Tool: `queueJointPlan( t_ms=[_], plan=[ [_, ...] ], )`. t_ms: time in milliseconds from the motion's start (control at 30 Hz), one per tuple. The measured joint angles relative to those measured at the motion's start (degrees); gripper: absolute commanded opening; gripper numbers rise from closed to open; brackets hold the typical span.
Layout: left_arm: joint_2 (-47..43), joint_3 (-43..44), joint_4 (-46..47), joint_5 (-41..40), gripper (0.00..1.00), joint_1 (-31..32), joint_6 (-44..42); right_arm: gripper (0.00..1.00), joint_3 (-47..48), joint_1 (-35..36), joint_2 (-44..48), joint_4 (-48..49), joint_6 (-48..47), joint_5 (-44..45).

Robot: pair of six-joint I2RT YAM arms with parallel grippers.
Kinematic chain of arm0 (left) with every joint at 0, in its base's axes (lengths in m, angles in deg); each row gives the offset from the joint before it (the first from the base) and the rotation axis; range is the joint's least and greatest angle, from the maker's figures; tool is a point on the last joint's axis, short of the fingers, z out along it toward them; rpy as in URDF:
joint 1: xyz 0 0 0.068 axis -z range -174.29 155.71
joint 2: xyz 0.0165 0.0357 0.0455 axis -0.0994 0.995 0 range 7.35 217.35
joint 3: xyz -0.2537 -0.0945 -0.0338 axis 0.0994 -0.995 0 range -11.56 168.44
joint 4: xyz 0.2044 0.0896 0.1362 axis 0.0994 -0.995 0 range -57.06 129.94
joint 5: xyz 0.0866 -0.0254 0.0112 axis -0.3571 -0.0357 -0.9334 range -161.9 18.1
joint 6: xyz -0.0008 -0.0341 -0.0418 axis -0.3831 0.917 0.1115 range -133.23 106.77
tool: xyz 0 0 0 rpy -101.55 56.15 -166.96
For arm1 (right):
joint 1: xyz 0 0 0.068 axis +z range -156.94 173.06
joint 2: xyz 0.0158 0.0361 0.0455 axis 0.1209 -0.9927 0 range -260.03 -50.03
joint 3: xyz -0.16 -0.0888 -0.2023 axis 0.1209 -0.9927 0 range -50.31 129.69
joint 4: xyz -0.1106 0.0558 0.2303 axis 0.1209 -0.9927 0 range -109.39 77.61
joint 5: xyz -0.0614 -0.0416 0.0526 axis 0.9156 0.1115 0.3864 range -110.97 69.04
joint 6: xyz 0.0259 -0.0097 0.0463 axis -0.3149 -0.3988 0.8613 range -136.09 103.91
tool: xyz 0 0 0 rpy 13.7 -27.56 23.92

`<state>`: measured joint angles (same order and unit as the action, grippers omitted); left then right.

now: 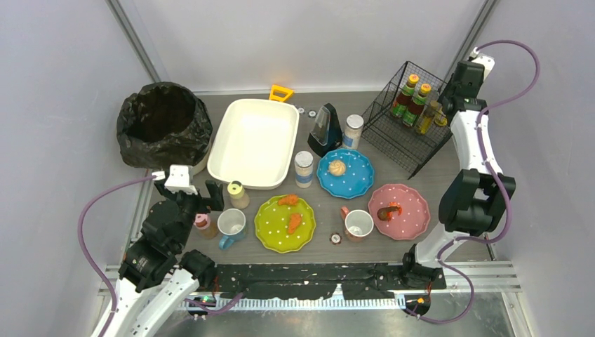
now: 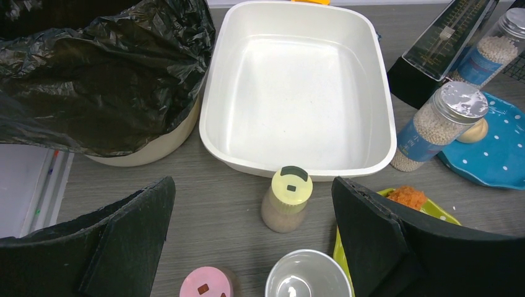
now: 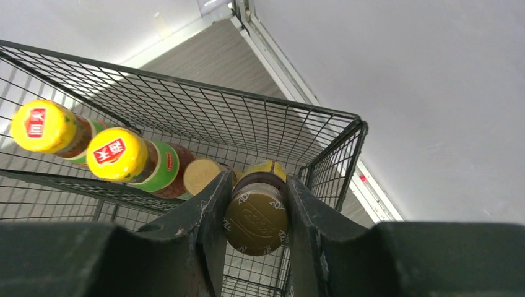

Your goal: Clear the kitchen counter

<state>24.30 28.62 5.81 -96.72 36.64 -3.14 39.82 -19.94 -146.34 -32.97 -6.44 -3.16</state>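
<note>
Cluttered kitchen counter (image 1: 324, 210); left pincer (image 2: 252, 189) released; only the right wrist view shows right pincer (image 3: 257, 185) grasping a jar (image 3: 255, 221).

kitchen counter (image 2: 216, 216): matt wood-grain | white tub (image 2: 297, 93): glossy | basket (image 1: 403, 137): black wire

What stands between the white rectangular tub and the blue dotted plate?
A clear, silver-lidded jar of white beads, shown in the top view.
</note>
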Motion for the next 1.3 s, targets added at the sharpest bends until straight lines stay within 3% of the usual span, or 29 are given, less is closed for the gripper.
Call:
queueJointPlan(
  t_ms=[233, 400, 500, 633, 1033, 1300],
  plan=[
    [0.0, 0.0, 0.0, 0.0, 0.99, 0.0, 0.0, 0.06, 2.29, -0.85, -6.43, -3.04, 0.04, -1.03],
    [0.0, 0.0, 0.0, 0.04, 0.99, 0.0, -0.02, 0.1, 6.27, -1.79, -12.07, -5.68, 0.39, -2.03],
    [0.0, 0.0, 0.0, 0.09, 0.99, 0.0, -0.02, 0.18, 8.68, -1.92, -14.03, -7.34, 0.66, -2.8],
    [0.0, 0.0, 0.0, 0.39, 0.99, 0.0, -0.02, 0.28, 9.62, -2.14, -14.47, -8.59, 1.05, -3.41],
    [0.07, 0.0, -0.02, 0.46, 0.99, 0.0, -0.02, 0.37, 10.38, -2.25, -14.47, -10.29, 1.27, -4.5],
    [0.07, 0.0, -0.02, 0.66, 0.99, 0.0, -0.02, 0.49, 11.1, -2.29, -14.29, -11.67, 1.25, -5.77]
  ],
)
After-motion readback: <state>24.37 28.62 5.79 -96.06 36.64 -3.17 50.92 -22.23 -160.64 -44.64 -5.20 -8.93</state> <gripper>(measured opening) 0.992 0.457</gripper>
